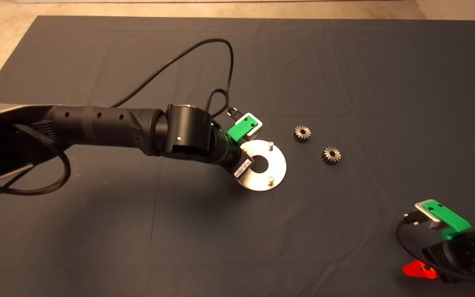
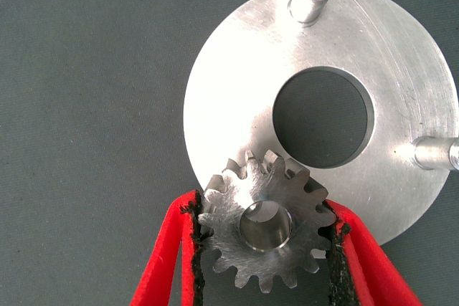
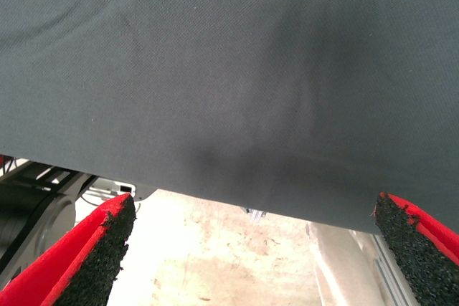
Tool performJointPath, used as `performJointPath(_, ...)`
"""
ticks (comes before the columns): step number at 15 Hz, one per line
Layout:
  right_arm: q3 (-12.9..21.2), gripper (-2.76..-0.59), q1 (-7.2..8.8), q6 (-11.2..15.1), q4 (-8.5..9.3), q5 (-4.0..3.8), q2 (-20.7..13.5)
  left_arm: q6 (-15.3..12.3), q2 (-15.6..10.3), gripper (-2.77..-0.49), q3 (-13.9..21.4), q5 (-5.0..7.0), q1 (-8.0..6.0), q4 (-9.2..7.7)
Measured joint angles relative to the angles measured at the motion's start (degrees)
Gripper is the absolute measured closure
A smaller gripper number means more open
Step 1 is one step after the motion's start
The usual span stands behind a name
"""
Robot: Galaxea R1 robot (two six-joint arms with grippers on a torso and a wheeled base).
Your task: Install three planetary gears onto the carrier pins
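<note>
step: first gear (image 2: 267, 228), pinched by left gripper (image 2: 265, 249) over disc (image 2: 229, 127) edge; next, bore onto hidden pin. right gripper (image 3: 251, 249) spread, parked.

**Left arm out, right arm parked**

The left arm reaches from the counter's left edge toward its middle, its tool (image 2: 265, 238) clamped with both pads pressing inward. The right tool (image 3: 251, 249) waits at the lower right corner, fingers spread wide.
</note>
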Motion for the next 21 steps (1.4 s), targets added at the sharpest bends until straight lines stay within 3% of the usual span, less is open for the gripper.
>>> performJointPath(7,0.0,-2.5,0.5,-0.2,0.0,0.0,0.0,0.0,0.0,-0.81,-0.6,-1.46,0.33,0.9)
performJointPath(11,0.0,-2.5,0.8,-0.2,0.0,0.0,-0.1,1.7,0.0,-0.81,-1.0,-2.18,0.33,1.05)
performJointPath(21,0.0,-2.5,0.79,-0.2,0.0,0.0,-0.1,1.9,-0.6,-0.81,-1.1,-2.67,0.36,1.1)
